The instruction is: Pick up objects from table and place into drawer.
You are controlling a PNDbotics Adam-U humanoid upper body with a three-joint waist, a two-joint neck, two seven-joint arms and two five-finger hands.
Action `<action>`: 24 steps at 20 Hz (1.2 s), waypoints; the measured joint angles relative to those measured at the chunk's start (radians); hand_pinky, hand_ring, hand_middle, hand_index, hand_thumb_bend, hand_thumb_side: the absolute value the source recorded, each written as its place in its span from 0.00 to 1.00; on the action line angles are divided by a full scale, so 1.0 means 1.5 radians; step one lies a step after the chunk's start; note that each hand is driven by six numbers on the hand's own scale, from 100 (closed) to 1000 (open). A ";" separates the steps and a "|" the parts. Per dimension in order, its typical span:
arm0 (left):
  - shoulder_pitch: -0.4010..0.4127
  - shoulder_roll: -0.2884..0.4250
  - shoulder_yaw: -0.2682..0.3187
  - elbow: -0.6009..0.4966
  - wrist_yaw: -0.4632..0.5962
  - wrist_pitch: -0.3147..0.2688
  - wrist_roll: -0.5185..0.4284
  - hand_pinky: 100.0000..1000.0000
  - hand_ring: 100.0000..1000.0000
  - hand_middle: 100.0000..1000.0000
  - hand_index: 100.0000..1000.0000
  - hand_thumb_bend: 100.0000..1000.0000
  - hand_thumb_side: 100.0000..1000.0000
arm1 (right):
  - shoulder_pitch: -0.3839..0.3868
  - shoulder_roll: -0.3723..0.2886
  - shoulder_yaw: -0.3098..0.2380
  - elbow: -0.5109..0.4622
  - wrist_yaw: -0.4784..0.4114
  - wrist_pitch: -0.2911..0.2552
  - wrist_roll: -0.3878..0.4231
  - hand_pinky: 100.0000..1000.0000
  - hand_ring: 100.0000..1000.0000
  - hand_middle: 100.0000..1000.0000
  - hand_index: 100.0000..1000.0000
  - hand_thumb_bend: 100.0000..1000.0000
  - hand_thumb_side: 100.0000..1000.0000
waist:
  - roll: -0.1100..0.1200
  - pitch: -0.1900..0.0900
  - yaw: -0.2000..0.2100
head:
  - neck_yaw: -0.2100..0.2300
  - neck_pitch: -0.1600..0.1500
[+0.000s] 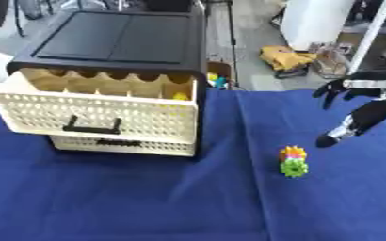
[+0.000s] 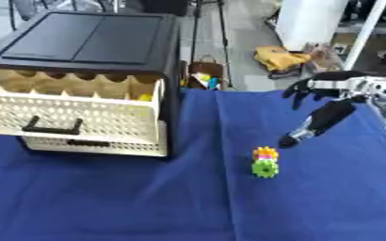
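Left eye view gives me the clearest read: my right robot hand (image 1: pixel 363 106) hangs above the blue tabletop (image 1: pixel 130 197) at about 3 o'clock, fingers spread apart and drooping, thumb pointing down toward the toy, holding nothing. The toy, a small stack of bright gear-shaped pieces (image 1: pixel 293 161), orange over pink over green, stands at roughly 4 o'clock from centre, just down and left of my thumb tip but not touching it. The drawer (image 1: pixel 97 110) of the cabinet at 10 o'clock is already pulled out, with something yellow (image 1: pixel 180 96) inside near its right corner.

To do this well, I judge I should bring the robot hand down and left until the stack sits between thumb and fingers, then close on its sides low enough that it doesn't tip. The left robot hand is not visible.
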 measured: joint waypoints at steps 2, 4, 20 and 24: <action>0.000 0.000 0.000 0.000 0.000 0.000 0.000 0.16 0.37 0.48 0.81 0.33 0.98 | 0.004 0.006 0.003 0.000 0.001 0.000 0.003 0.92 0.98 0.71 0.94 0.87 0.42 | 0.001 0.000 0.001 | -0.003 0.000; -0.001 -0.002 0.000 0.000 0.000 0.000 -0.001 0.16 0.37 0.48 0.81 0.32 0.98 | 0.005 0.012 0.006 0.000 0.002 -0.001 0.005 0.93 0.98 0.71 0.94 0.87 0.41 | 0.001 0.000 0.003 | -0.004 0.000; -0.001 -0.011 -0.002 0.000 0.000 0.000 -0.003 0.16 0.37 0.48 0.80 0.31 0.98 | 0.028 0.036 0.019 -0.001 0.032 -0.003 0.007 0.92 0.97 0.70 0.90 0.82 0.41 | 0.002 0.006 0.005 | -0.009 0.001; -0.001 -0.012 -0.004 0.000 0.000 0.000 -0.003 0.16 0.37 0.47 0.80 0.31 0.98 | 0.032 0.039 0.020 -0.001 0.045 -0.006 0.005 0.91 0.97 0.70 0.90 0.81 0.41 | 0.002 0.006 0.008 | -0.009 0.001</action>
